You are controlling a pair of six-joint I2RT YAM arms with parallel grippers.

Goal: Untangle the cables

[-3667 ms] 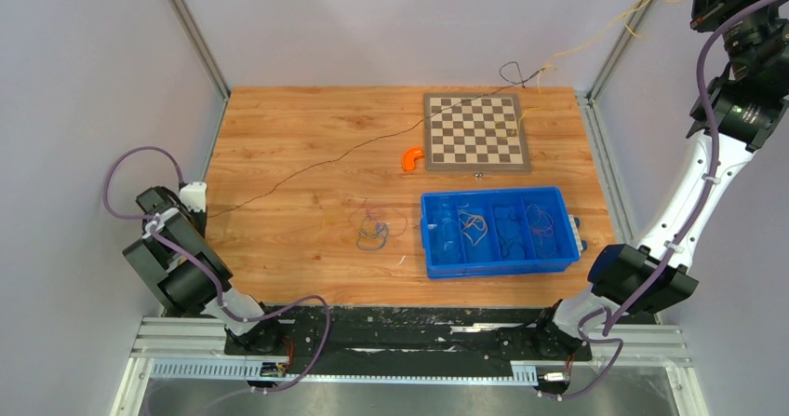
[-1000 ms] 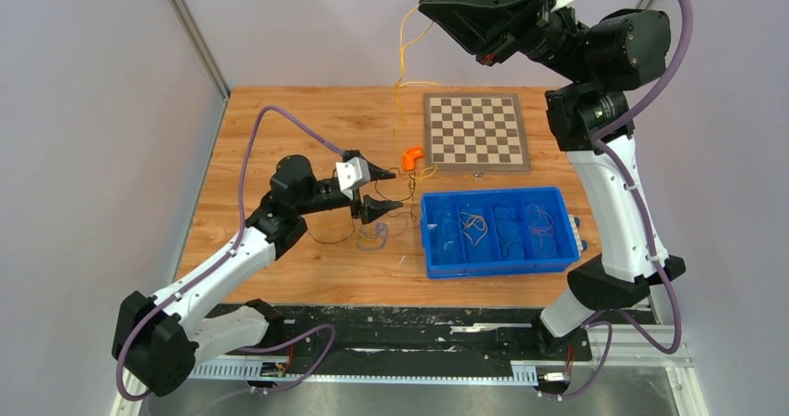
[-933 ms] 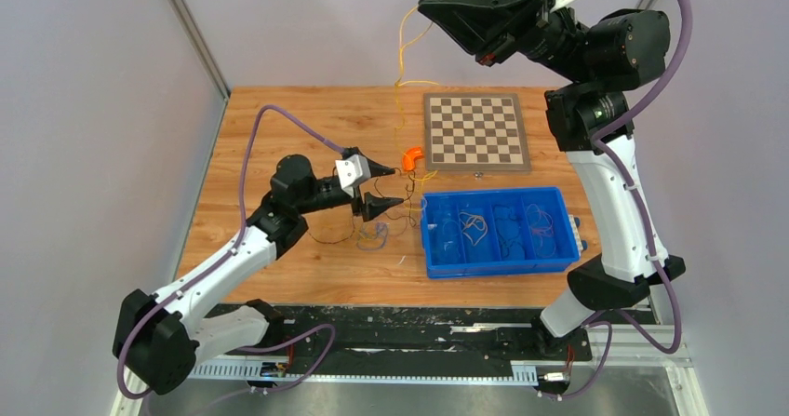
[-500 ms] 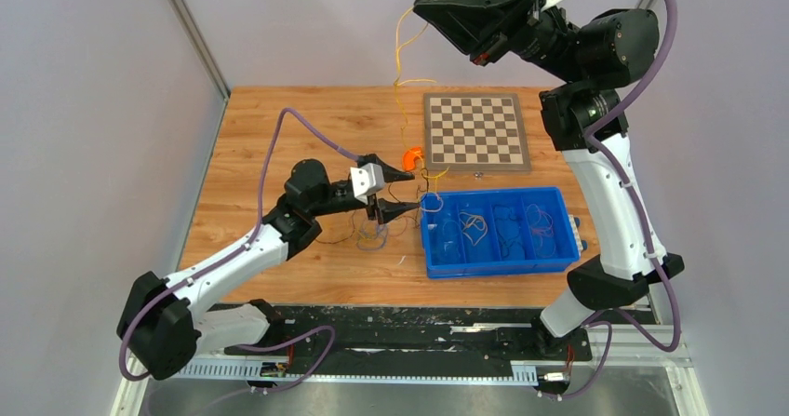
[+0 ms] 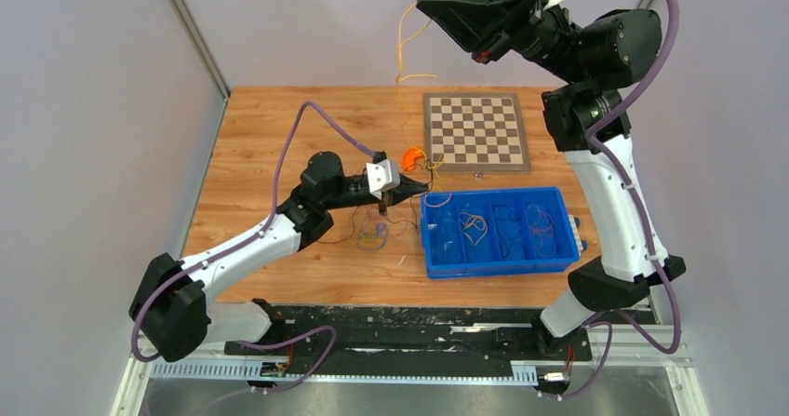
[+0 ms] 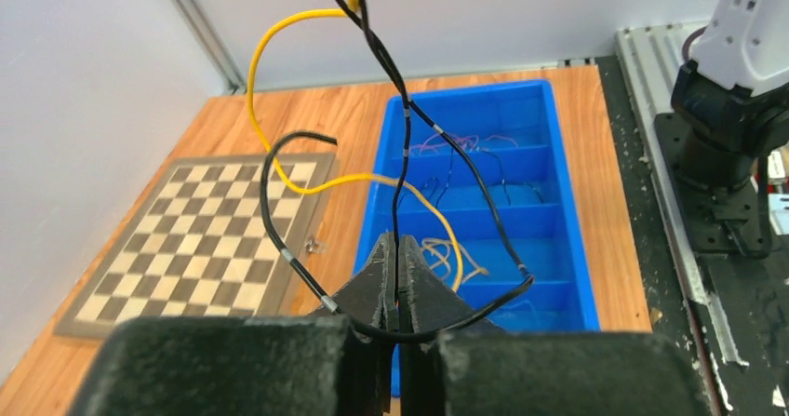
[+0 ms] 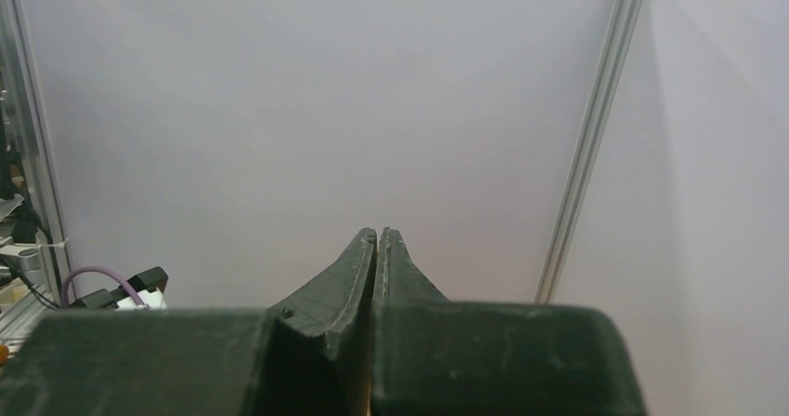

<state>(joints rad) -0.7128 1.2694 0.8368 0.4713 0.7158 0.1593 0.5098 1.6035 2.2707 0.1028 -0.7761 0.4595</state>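
My left gripper (image 5: 421, 190) is well above the table at the left edge of the blue bin (image 5: 493, 269). In the left wrist view it (image 6: 398, 245) is shut on a thin black cable (image 6: 395, 202), which rises and twists round a yellow cable (image 6: 372, 178). My right gripper (image 5: 421, 5) is high above the table's far edge, jaws shut (image 7: 377, 234). The yellow cable (image 5: 402, 62) hangs down from it towards the left gripper. A purple-blue cable (image 5: 372, 239) lies in a small heap on the table below the left gripper.
The blue bin (image 6: 572, 248) has several compartments with sorted cables in them. A chessboard (image 5: 476, 132) lies behind it, with a small orange object (image 5: 411, 158) at its left. Grey walls and metal posts enclose the table.
My left arm moved right to the bin's left edge and its open jaws shut on the black cable. The right arm stayed high and moved left with the yellow cable.
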